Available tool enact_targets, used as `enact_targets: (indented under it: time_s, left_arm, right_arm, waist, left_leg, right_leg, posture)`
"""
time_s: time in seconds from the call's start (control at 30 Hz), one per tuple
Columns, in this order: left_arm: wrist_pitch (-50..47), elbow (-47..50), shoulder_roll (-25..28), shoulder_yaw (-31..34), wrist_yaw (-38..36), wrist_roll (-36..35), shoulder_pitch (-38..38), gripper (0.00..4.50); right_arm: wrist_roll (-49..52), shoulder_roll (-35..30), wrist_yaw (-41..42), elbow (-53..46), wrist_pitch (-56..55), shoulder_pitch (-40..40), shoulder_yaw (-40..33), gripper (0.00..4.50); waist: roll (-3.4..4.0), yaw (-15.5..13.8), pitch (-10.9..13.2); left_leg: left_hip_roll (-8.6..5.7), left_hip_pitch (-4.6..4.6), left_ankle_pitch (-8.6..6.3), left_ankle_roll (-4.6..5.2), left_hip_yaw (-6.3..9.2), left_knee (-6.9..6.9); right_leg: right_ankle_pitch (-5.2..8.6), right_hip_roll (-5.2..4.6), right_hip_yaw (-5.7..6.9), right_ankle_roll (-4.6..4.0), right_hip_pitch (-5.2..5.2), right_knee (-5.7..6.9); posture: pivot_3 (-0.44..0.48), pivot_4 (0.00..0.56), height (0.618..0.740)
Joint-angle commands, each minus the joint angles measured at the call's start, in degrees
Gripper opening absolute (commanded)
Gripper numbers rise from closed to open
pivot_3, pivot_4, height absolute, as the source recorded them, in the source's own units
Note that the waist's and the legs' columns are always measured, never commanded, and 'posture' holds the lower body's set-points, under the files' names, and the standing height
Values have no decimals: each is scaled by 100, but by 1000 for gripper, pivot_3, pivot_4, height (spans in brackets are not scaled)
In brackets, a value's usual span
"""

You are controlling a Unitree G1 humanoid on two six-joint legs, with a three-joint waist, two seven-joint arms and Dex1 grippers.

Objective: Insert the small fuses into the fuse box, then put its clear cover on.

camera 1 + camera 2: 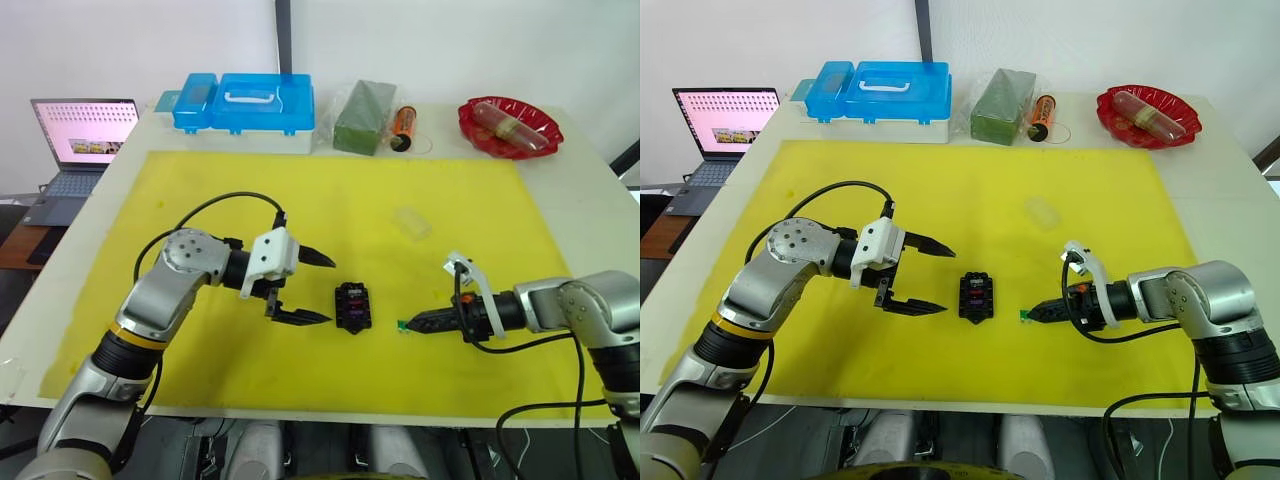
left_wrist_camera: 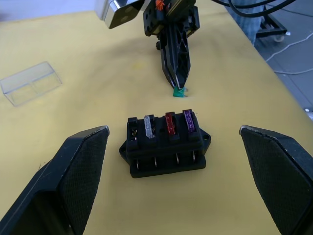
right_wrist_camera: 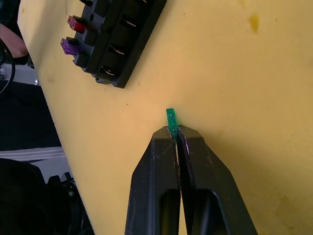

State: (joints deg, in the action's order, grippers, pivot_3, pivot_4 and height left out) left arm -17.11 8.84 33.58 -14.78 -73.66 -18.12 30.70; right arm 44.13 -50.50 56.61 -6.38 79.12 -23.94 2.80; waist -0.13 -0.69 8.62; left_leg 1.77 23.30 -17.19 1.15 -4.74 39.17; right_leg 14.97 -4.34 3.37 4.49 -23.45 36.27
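The black fuse box (image 1: 353, 306) lies on the yellow mat near the front. A clear fuse (image 2: 148, 126), a red fuse (image 2: 169, 122) and a purple fuse (image 2: 188, 121) stand in its slots. My left gripper (image 1: 330, 290) is open just left of the box, one finger (image 2: 83, 166) on each side of it in the left wrist view. To the right of the box, my right gripper (image 1: 412, 322) is shut on a green fuse (image 3: 171, 118), its tip down at the mat. The clear cover (image 1: 411, 223) lies on the mat farther back.
The yellow mat (image 1: 300, 200) covers most of the white table. At the back stand a blue plastic case (image 1: 245, 102), a green block (image 1: 365, 116), an orange cylinder (image 1: 403, 127) and a red dish (image 1: 510, 125). A laptop (image 1: 80, 140) sits off the table's left.
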Motion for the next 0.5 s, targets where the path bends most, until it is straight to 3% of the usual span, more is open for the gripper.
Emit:
enact_targets:
  time_s: [0.03,0.37,0.5]
  left_arm:
    - [35,-54,48,87,-2,-27,108,4500]
    - [162,-301,-64,-27,12,86,135,4500]
    - [134,-287,-131,-46,72,112,96,4500]
  right_arm:
    - [142,3,-137,-719,-398,-643,-486,14]
    - [-1267,773,-293,-1255,-3622,-904,83,14]
    - [-1380,754,187,-971,-3721,-1039,489,14]
  waist:
    - [8,22,4]
    - [3,-2,2]
    - [3,-3,2]
  left_leg:
    - [0,0,0,0,-5,0]
    - [2,5,1,-1,-1,4]
    - [2,3,1,-1,-1,4]
  right_leg:
    - [0,0,-5,0,-6,4]
    - [1,16,-8,1,-4,1]
    - [1,18,-9,1,-4,2]
  posture:
    - [0,150,740]
    - [0,150,740]
    - [0,150,740]
